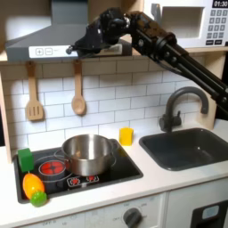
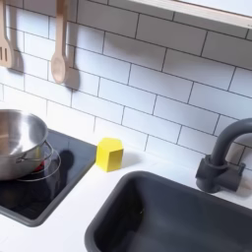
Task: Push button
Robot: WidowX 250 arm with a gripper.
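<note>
Buttons visible on range hood (image 1: 44, 37) — gripper (image 1: 75, 46), jaw state unclear, hovers at hood's front panel in the first exterior view — approach step; next: press button.

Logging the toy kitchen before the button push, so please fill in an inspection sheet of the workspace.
Surface: white counter with black hob and dark sink.
Job's things: + and − buttons on hood's front.
Clutter: steel pot on hob; yellow block beside it; green and orange toy pieces at the hob's left in the first exterior view.
Grippers: gripper up by hood; jaws unclear.
Cables: black cable along robot arm.
Surroundings: tiled wall, hanging spatula and spoon, faucet, microwave.
</note>
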